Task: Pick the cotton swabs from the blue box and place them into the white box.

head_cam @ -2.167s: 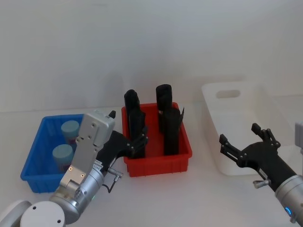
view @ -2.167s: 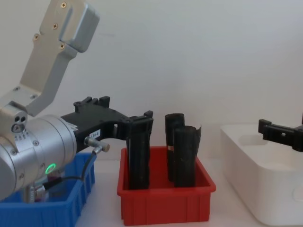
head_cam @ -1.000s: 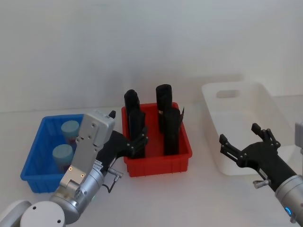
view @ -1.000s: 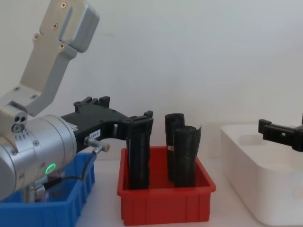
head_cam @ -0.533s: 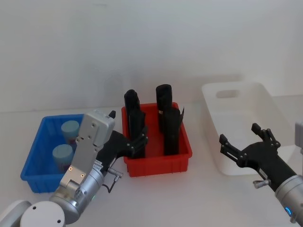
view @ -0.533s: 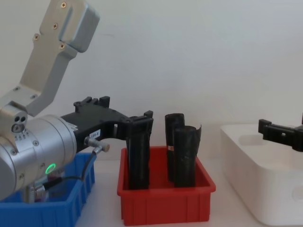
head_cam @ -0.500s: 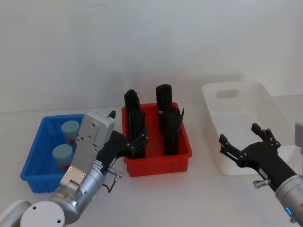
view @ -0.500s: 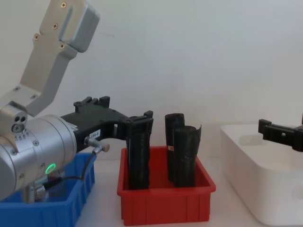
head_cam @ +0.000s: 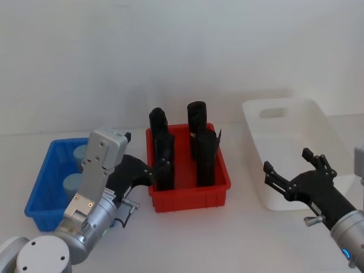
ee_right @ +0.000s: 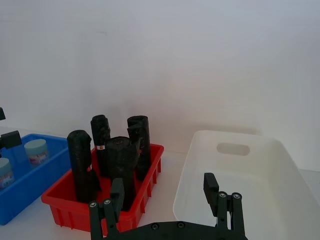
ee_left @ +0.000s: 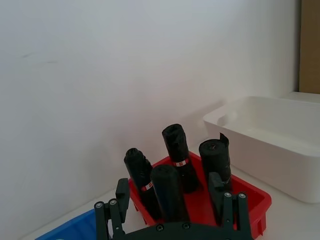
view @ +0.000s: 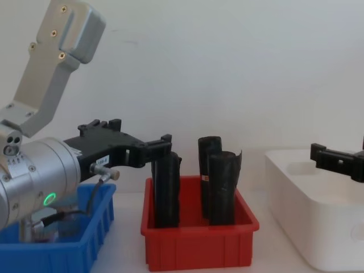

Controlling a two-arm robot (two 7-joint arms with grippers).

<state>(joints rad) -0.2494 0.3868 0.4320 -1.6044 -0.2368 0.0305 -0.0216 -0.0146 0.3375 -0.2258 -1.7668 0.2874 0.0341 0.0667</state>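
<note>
Black on silver: left gripper [head_cam: 152, 169] sits nearest, low over the counter [head_cam: 227, 239] at about 8 o'clock of the red bin [head_cam: 187, 200], pointing toward 2 o'clock. Jaws spread wide, nothing between them. Tips reach the red bin's near-left corner, level with the top of the nearest black roll. Contact with it: cannot tell.

Right gripper [head_cam: 288, 161] at 4 o'clock of the red bin, well apart from it, hovering at the near-left corner of the white box [head_cam: 253, 142]. Jaws wide open, empty. Chest view puts one finger just above the box rim, not touching.

Three bins in a row across the counter. Blue box [head_cam: 41, 219] at 9 o'clock of the red bin, just beside it. The left arm crosses over its right side.

Cotton swabs [ee_right: 36, 151]: two tubs, both upright inside the blue box, grey-blue lids up. One toward the box's 12 o'clock end, one nearer the middle. Head view has both partly hidden behind the left arm.

Red bin in the centre holds four black rolls [head_cam: 205, 162], standing, some leaning slightly.

White box at 3 o'clock of the red bin, a gap of bare counter between them. Handle slot in its far wall.

Plain pale wall [head_cam: 170, 57] at 12 o'clock, behind everything.
</note>
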